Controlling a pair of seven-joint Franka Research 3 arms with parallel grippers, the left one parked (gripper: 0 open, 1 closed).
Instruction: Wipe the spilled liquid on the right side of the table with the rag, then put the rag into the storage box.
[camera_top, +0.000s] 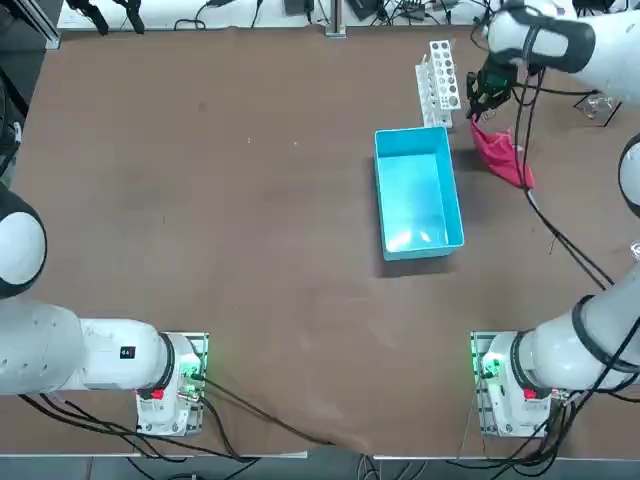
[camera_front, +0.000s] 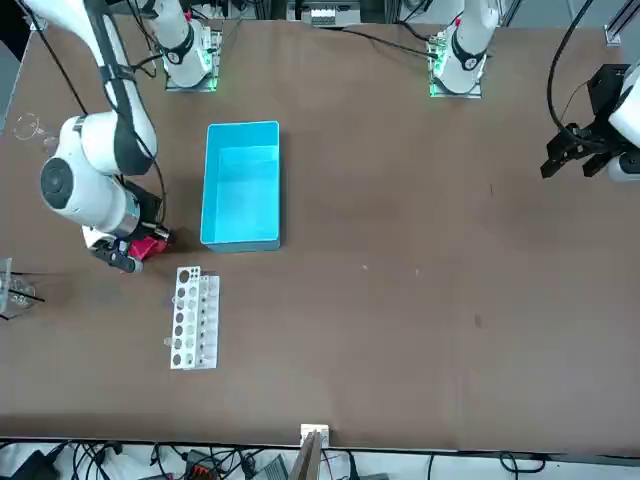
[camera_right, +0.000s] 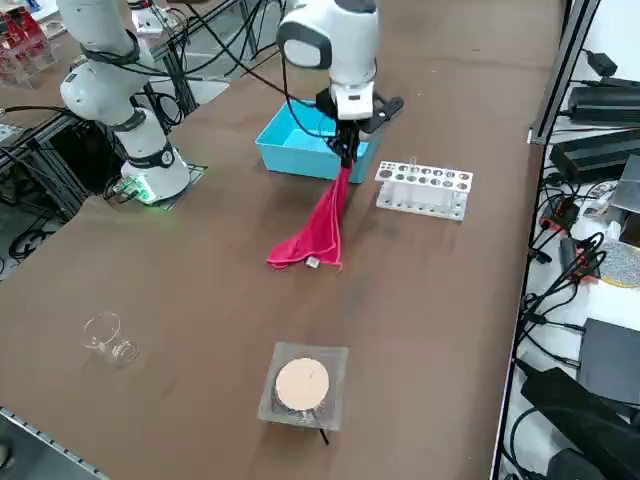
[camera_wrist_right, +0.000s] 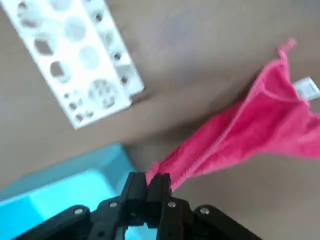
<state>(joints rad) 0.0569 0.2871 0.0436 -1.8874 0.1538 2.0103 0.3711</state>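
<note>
The red-pink rag (camera_right: 318, 228) hangs stretched from my right gripper (camera_right: 346, 158), which is shut on its top corner; its lower end still trails on the table (camera_right: 420, 300). In the top view the rag (camera_top: 503, 157) lies just right of the light-blue storage box (camera_top: 420, 195), with the gripper (camera_top: 482, 106) above the box's far right corner. The wrist view shows the black fingers (camera_wrist_right: 148, 186) pinched on the rag (camera_wrist_right: 250, 135), with the box's edge (camera_wrist_right: 75, 185) beneath. From the front the rag (camera_front: 150, 245) peeks out beside the arm. No spilled liquid is visible.
A white test-tube rack (camera_top: 440, 78) stands just beyond the box, close to the gripper. A clear glass (camera_right: 105, 335) and a square coaster with a round disc (camera_right: 303, 385) sit on the table's right side.
</note>
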